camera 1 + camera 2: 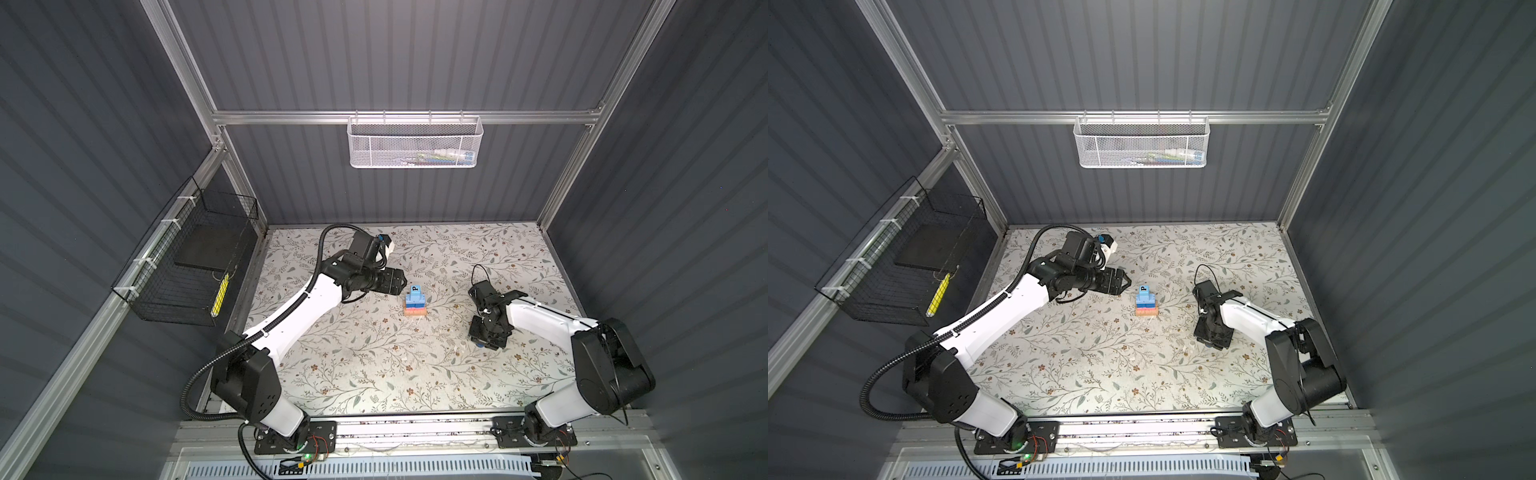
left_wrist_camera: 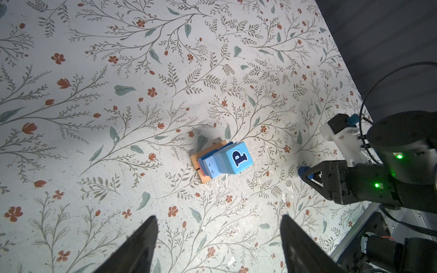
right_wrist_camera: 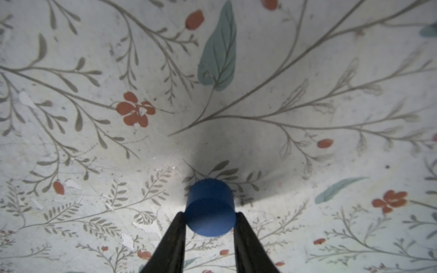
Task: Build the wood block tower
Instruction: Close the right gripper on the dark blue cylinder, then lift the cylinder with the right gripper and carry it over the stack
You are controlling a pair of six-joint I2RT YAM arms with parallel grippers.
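1. Wood block tower (image 1: 415, 302), near the middle of the floral table (image 1: 374, 374). It stands upright, the broadest pieces lowest: tan bars at the base, a pink bar on them, then dark and light blue blocks. The stack narrows upward, probably for steadiness. In both top views the lower bars' long sides run roughly along the table's front edge.

2. Light blue cube (image 2: 236, 159), the topmost piece of the tower. A dark letter P faces up, its head toward the far edge in a top view. Its flat top is the likely seat for the next piece.

3. Dark blue cylinder (image 3: 209, 196), toward the right edge of the table, well apart from the tower and nearer the front edge. Its axis is upright and a round end face looks up at the wrist camera. Whether it has left the table cannot be told.

4. Right gripper (image 3: 210, 214), pointing down, its two fingers at opposite sides of the cylinder's curved wall. A hold there leaves both flat ends free, which would suit setting the cylinder down on end.

5. Left gripper (image 2: 219, 217), jaws wide apart and empty. It hangs just left of the tower and aims toward it without touching, seemingly kept clear of the stack.
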